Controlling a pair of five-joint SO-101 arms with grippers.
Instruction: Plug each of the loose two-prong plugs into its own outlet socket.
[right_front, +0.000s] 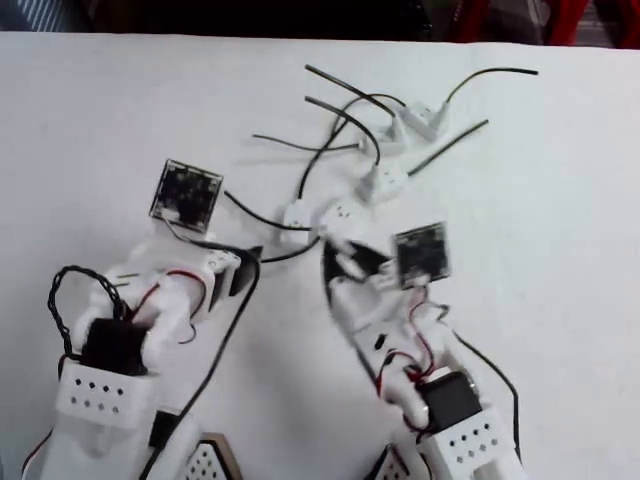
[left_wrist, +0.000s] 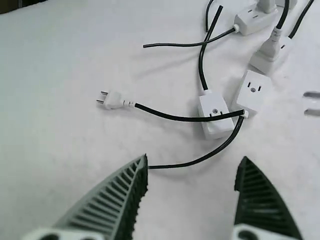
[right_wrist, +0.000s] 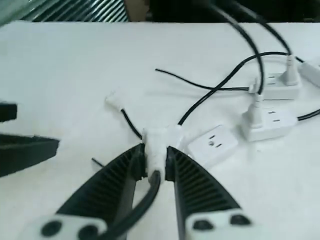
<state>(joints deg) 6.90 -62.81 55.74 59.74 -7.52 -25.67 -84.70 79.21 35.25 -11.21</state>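
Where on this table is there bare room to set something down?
Bare table at the far-left corner, bordered by the left arm and the outlet cluster; also the right side beyond the right arm. Crowded: the centre, where cables and the plug in the right jaws meet.

White plug (left_wrist: 114, 100), white socket (right_wrist: 157, 142); black cords (left_wrist: 175, 116); white table (left_wrist: 60, 60).

We lose part of the outlet block (right_wrist: 160, 137) behind the right gripper (right_wrist: 155, 152), and the left wrist view's edge cuts off a seated plug (left_wrist: 267, 4).
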